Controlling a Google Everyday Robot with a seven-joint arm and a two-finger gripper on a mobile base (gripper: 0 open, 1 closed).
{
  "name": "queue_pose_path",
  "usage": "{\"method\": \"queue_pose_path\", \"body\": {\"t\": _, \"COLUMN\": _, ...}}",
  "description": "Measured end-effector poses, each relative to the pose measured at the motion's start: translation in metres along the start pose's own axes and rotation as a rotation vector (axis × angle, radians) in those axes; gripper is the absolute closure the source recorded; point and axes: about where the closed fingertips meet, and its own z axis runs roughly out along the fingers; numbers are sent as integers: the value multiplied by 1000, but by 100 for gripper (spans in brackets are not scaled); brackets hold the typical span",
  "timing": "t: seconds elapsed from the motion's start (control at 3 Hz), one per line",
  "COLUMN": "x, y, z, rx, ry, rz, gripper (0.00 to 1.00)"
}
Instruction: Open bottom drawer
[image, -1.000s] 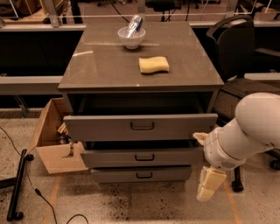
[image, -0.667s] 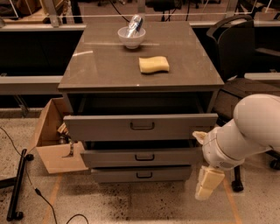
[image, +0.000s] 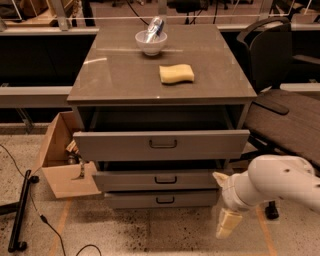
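The bottom drawer (image: 162, 200) is the lowest grey front of the grey cabinet (image: 162, 75), with a small dark bar handle (image: 165, 200) at its centre. It sits nearly flush under the middle drawer (image: 157, 180), which is pulled out slightly. The top drawer (image: 161, 144) is pulled out further. My gripper (image: 227, 222), pale cream on the end of a white arm (image: 272, 187), hangs low at the cabinet's front right corner. It is to the right of the bottom drawer, apart from the handle and holding nothing.
A white bowl (image: 151, 42) holding a can and a yellow sponge (image: 176, 73) lie on the cabinet top. An open cardboard box (image: 60, 160) stands on the floor at left. A black chair (image: 280, 115) is at right. A black stand and cable (image: 20, 210) lie at the lower left.
My arm and gripper have shifted a little to the left and down, closer to the cabinet's lower right corner. The drawers have not moved.
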Motion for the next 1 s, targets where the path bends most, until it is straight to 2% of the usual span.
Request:
{"method": "queue_pose_path", "body": {"t": 0.33, "x": 17, "y": -21, "z": 59, "rx": 20, "ry": -27, "rz": -28, "gripper": 0}}
{"method": "queue_pose_path", "body": {"t": 0.67, "x": 37, "y": -34, "z": 125, "rx": -37, "ry": -11, "rz": -41, "gripper": 0}}
{"method": "queue_pose_path", "body": {"t": 1.0, "x": 53, "y": -21, "z": 169, "rx": -122, "ry": -1, "rz": -5, "gripper": 0}}
